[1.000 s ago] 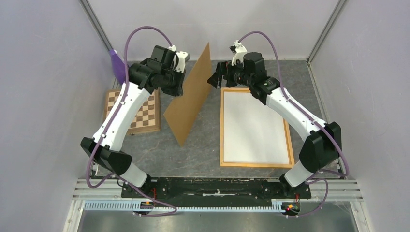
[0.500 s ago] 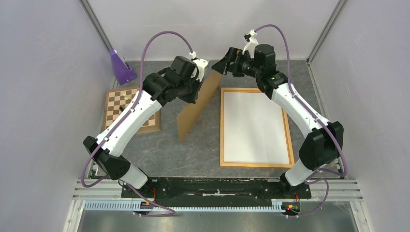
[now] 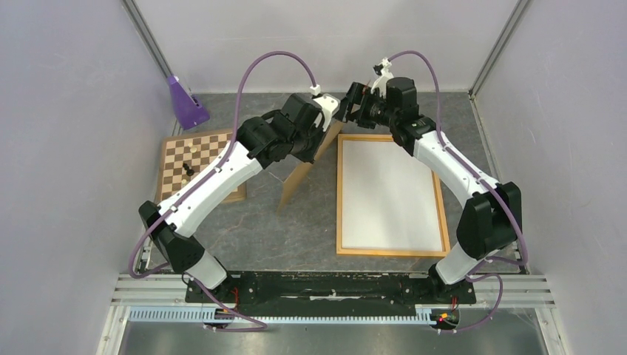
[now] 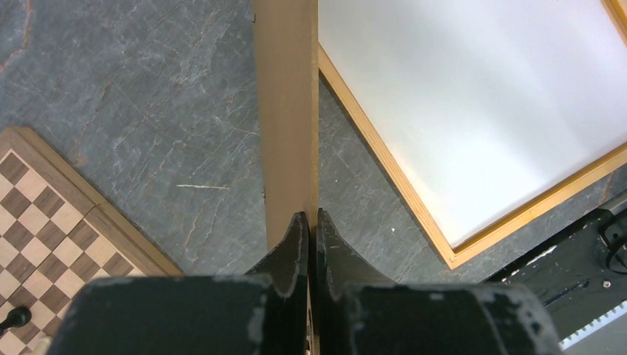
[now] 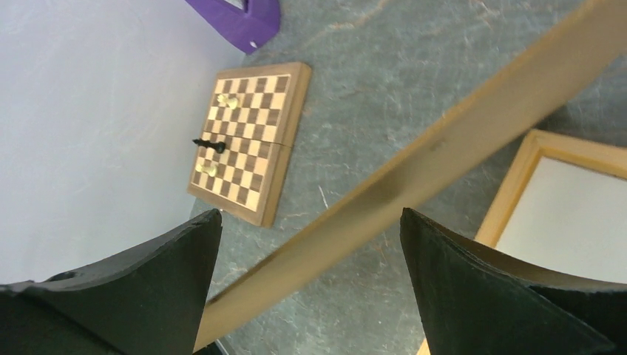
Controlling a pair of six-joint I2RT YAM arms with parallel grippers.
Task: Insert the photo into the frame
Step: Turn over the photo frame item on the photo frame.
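The frame (image 3: pixel 339 194) lies flat right of centre, a white panel (image 3: pixel 388 192) filling it. I read the left gripper (image 4: pixel 308 222) as clamped on the brown backing board (image 4: pixel 287 111), which stands on edge just beside the frame. The right gripper (image 5: pixel 310 222) gapes wide near the board's far end.

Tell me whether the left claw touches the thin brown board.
Touching. Left wrist view: the left claw is shut on the thin brown board, both fingers against its edge.
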